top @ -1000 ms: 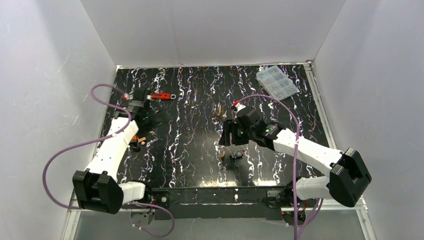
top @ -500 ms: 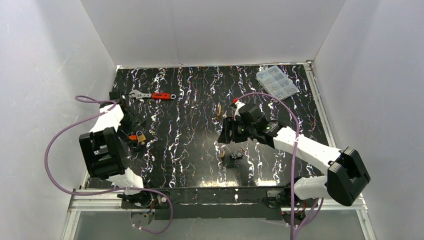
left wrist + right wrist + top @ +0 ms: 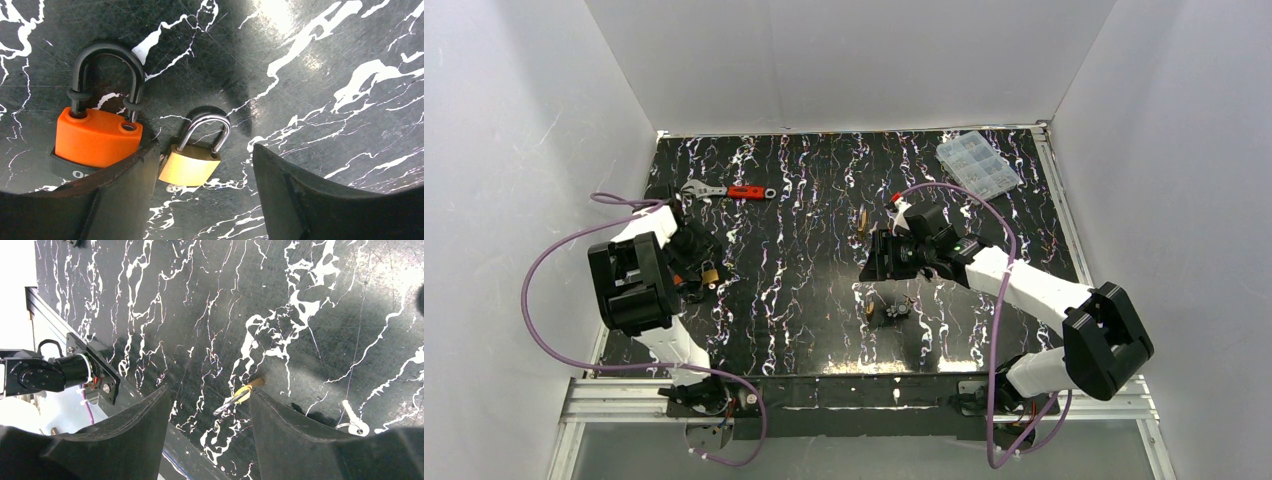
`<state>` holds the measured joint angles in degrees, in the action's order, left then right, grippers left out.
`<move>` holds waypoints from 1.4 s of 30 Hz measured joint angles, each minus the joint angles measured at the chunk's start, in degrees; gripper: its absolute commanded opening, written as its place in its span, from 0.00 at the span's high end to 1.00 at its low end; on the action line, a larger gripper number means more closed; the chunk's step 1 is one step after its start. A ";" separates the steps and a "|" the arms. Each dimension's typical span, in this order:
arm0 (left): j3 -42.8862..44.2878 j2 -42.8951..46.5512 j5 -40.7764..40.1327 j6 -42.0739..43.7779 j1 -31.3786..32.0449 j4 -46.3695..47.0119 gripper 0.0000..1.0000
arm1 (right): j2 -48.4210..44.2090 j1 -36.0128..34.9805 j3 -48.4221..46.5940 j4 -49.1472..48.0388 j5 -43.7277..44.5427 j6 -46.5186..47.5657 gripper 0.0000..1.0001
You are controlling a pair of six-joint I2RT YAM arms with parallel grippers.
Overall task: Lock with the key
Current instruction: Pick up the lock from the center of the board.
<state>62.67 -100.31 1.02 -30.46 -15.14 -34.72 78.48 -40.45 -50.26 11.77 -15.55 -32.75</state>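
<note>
My left gripper (image 3: pixel 205 150) is spread open around the small brass padlock with the thin silver shackle (image 3: pixel 189 165), which lies flat on the black marbled surface (image 3: pixel 325 60). An orange padlock with a black shackle (image 3: pixel 97 137) sits just beside it. My right gripper (image 3: pixel 210 390) is open and empty, well apart from that brass padlock, with the thin silvery key (image 3: pixel 352 419) near it.

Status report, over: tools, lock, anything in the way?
Left tool open, straddling the lock, not gripping. Right tool open, empty. Orange padlock close beside the lock.
</note>
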 measured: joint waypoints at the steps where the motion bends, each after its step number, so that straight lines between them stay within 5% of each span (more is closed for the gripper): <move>1: 0.00 -0.02 -0.02 0.00 0.00 -0.02 0.37 | 0.02 0.00 0.00 0.00 -0.04 0.00 0.36; 20: -1.70 0.79 -6.86 -1.01 8.11 -3.17 0.52 | 0.24 0.33 0.02 -0.07 -0.26 -0.52 0.37; 30: -1.70 0.87 -6.19 -5.27 8.11 -4.00 0.96 | -1.77 0.33 0.48 -0.39 -0.44 -0.70 0.37; 33: -2.34 1.97 -3.91 -7.04 8.07 -4.11 1.00 | -3.28 0.31 0.48 -0.42 -0.46 -0.44 0.37; 42: -5.11 22.84 5.68 -16.87 15.15 -5.09 1.00 | -7.65 -4.33 0.44 -4.50 2.91 -0.79 0.37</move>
<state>57.56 -77.47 6.70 -47.33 0.01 -39.81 70.83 -44.77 -49.82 7.27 -12.64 -33.54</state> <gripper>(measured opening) 0.412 0.632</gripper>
